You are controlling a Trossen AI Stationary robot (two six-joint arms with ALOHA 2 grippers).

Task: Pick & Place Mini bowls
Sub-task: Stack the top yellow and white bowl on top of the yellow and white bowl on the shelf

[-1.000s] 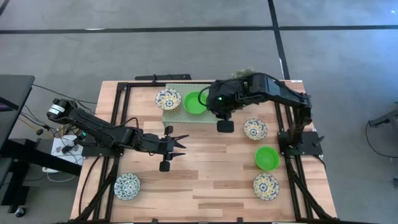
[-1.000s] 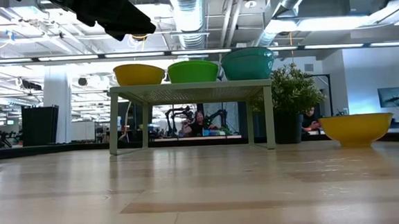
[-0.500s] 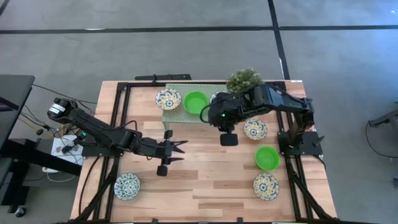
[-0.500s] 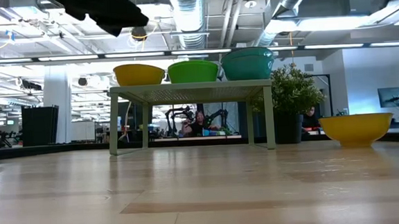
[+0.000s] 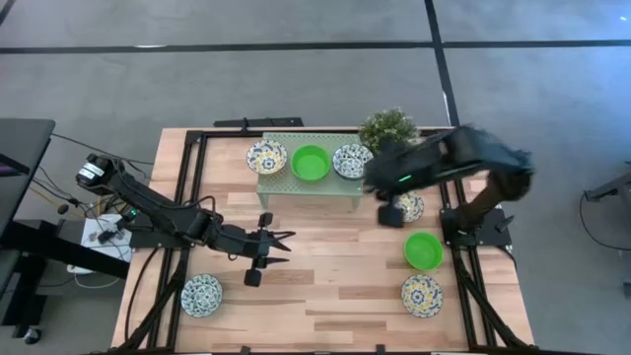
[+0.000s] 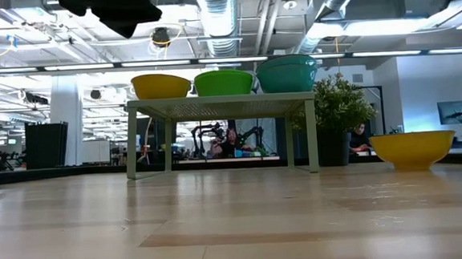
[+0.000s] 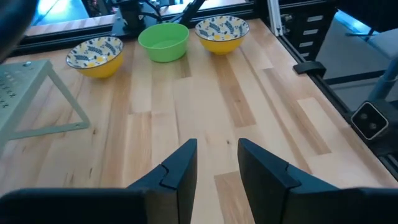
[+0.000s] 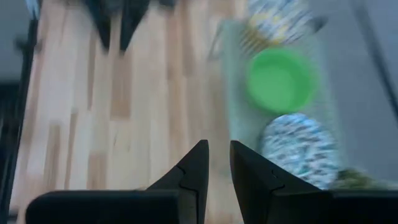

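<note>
Three mini bowls stand on the green rack (image 5: pixel 296 182) by their bases: a yellow-blue floral one (image 5: pixel 266 157), a plain green one (image 5: pixel 310 163) and a blue floral one (image 5: pixel 352 161). They also show in the right wrist view: green bowl (image 8: pixel 280 81), blue floral bowl (image 8: pixel 298 146). On the wood to the right are a floral bowl (image 5: pixel 408 206), a green bowl (image 5: pixel 423 250) and another floral bowl (image 5: pixel 421 295); one more floral bowl (image 5: pixel 201 295) lies near-left. My right gripper (image 8: pixel 218 163) hovers open by the rack's right end. My left gripper (image 7: pixel 217 158) is open above mid-table.
A potted plant (image 5: pixel 386 126) stands at the far edge behind the rack's right end. Black frame rails (image 5: pixel 187 197) run along the table's left and right sides. Bare wood (image 5: pixel 335 276) lies between the two grippers and toward the near edge.
My right gripper has drawn back from over the rack toward the table's right edge, uncovering the blue floral bowl on the rack's right end. My left gripper has drifted a little toward the near edge. No bowl has moved.
</note>
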